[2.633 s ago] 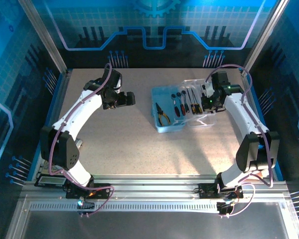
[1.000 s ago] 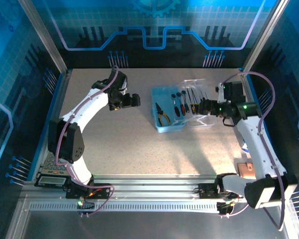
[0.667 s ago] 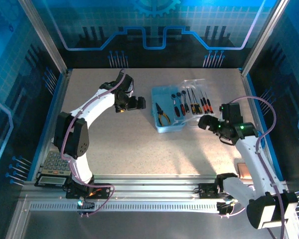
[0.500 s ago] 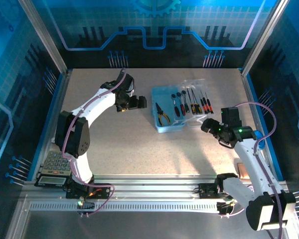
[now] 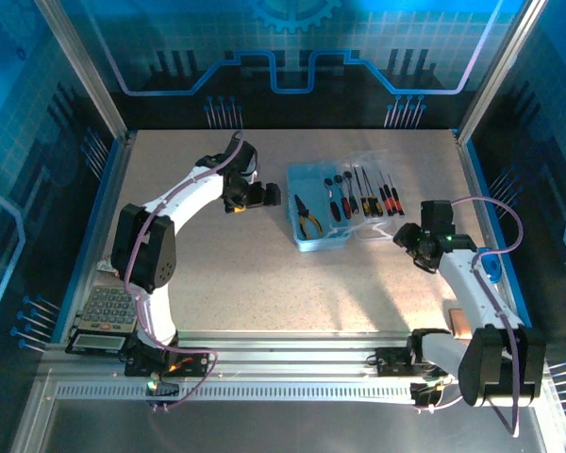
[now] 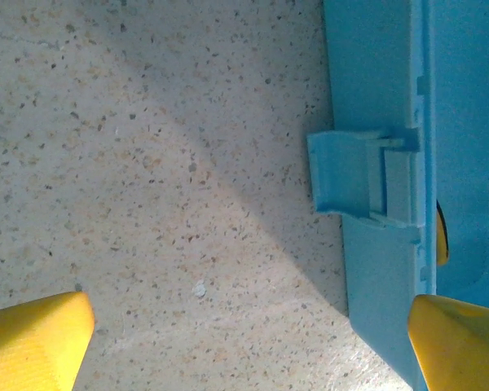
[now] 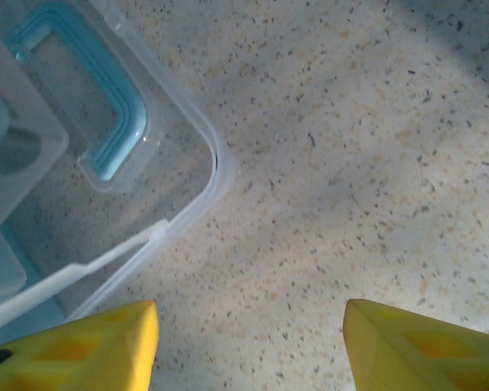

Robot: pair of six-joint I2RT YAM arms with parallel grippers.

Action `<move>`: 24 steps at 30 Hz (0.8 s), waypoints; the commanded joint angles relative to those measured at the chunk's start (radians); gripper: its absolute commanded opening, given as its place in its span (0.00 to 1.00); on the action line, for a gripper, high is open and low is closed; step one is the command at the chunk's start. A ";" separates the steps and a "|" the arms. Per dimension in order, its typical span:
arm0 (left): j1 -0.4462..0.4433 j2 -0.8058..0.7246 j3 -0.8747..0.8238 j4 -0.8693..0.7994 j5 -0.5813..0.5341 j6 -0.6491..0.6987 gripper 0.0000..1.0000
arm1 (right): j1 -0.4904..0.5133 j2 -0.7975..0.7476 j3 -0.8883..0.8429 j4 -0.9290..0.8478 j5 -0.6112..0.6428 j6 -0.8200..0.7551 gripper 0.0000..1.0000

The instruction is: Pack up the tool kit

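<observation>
Pale-blue tool kit box (image 5: 323, 244) lies open toward the tabletop's far-right corner | yellow-handled pliers (image 5: 308, 219) inside, screwdrivers (image 5: 358, 200) rowed beside them | your left hand (image 5: 270, 194) spread wide, empty, just beside its left wall | your right hand (image 5: 404, 233) parted, empty, near the clear lid (image 7: 167, 151) corner

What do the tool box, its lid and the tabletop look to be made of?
Tool box: moulded plastic, pale blue, semi-matt. The sign is its crisp edges and the latch tab formed in the same material.
Lid: clear, glossy plastic. The table's speckles read straight through it.
Tabletop: beige with dark flecks, matt. Probably laminate or a stone-look composite, but the look doesn't settle which.
</observation>
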 commanded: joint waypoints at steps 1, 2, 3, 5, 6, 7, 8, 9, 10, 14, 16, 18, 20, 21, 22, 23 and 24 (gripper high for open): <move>-0.004 0.026 0.050 -0.006 0.031 0.015 0.99 | -0.020 0.053 -0.005 0.088 0.027 0.023 0.62; -0.005 0.033 0.057 -0.008 0.034 0.015 0.99 | -0.022 0.068 -0.005 0.101 0.030 0.024 0.61; -0.005 0.037 0.061 -0.008 0.037 0.013 0.99 | -0.024 0.080 -0.005 0.116 0.031 0.025 0.60; -0.004 0.046 0.068 -0.010 0.043 0.010 0.99 | -0.029 0.100 -0.008 0.146 0.035 0.029 0.57; -0.005 0.050 0.073 -0.009 0.045 0.010 0.99 | -0.031 0.108 -0.011 0.164 0.037 0.030 0.56; -0.005 0.053 0.075 -0.012 0.045 0.009 0.99 | -0.035 0.118 -0.012 0.177 0.037 0.031 0.56; -0.005 0.057 0.079 -0.014 0.044 0.009 0.99 | -0.037 0.127 -0.014 0.191 0.037 0.032 0.55; -0.005 0.060 0.082 -0.015 0.045 0.009 0.99 | -0.041 0.138 -0.014 0.203 0.037 0.032 0.55; -0.005 0.062 0.084 -0.016 0.045 0.009 0.99 | -0.042 0.148 -0.012 0.213 0.034 0.031 0.54; -0.004 0.072 0.092 -0.023 0.045 0.008 0.99 | -0.046 0.201 -0.006 0.248 0.019 0.035 0.51; -0.005 0.076 0.093 -0.026 0.048 0.007 0.99 | -0.046 0.223 -0.011 0.270 0.009 0.043 0.50; -0.004 0.078 0.095 -0.026 0.051 0.006 0.99 | -0.046 0.243 -0.013 0.288 -0.002 0.048 0.47; -0.005 0.078 0.097 -0.027 0.052 0.006 1.00 | -0.046 0.260 -0.017 0.302 -0.012 0.053 0.45; -0.004 0.078 0.096 -0.030 0.053 0.006 0.99 | -0.044 0.266 -0.019 0.309 -0.017 0.056 0.44; -0.005 0.078 0.096 -0.033 0.050 0.006 0.99 | -0.044 0.272 -0.021 0.317 -0.021 0.058 0.41; -0.005 0.078 0.097 -0.034 0.051 0.006 0.99 | -0.043 0.279 -0.024 0.325 -0.023 0.062 0.39; -0.005 0.078 0.098 -0.033 0.052 0.006 0.99 | -0.044 0.284 -0.025 0.333 -0.030 0.066 0.38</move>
